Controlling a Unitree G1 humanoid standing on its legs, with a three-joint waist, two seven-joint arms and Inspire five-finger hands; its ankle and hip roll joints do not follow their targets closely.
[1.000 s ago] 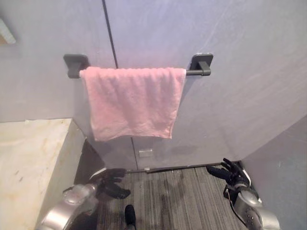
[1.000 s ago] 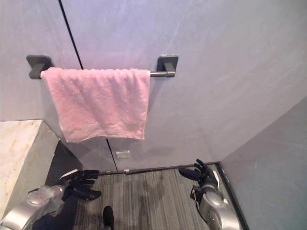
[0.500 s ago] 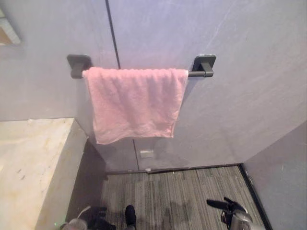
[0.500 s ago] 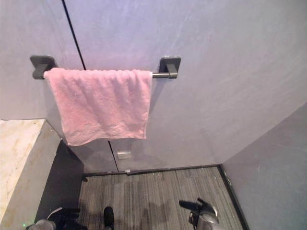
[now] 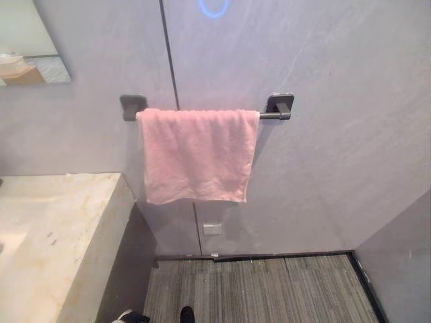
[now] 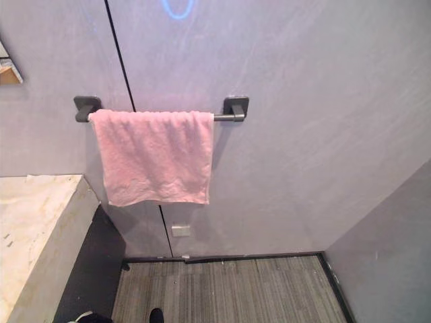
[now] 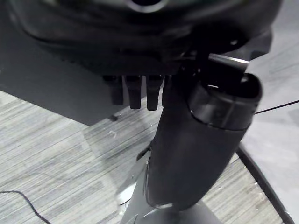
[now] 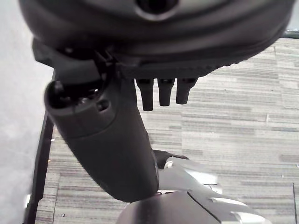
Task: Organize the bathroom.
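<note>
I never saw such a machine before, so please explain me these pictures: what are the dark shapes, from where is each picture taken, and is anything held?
This is a humanoid robot in a bathroom. Two pictures come from the two eyes of a camera on its head: they show a pink towel hanging over a dark towel bar on the grey wall, a pale stone counter on the robot's left and a striped floor below. The other two come from cameras on its wrists. The dark shapes there are the left hand and the right hand, seen very close, fingers straight, pointing at the floor. Neither hand holds anything.
</note>
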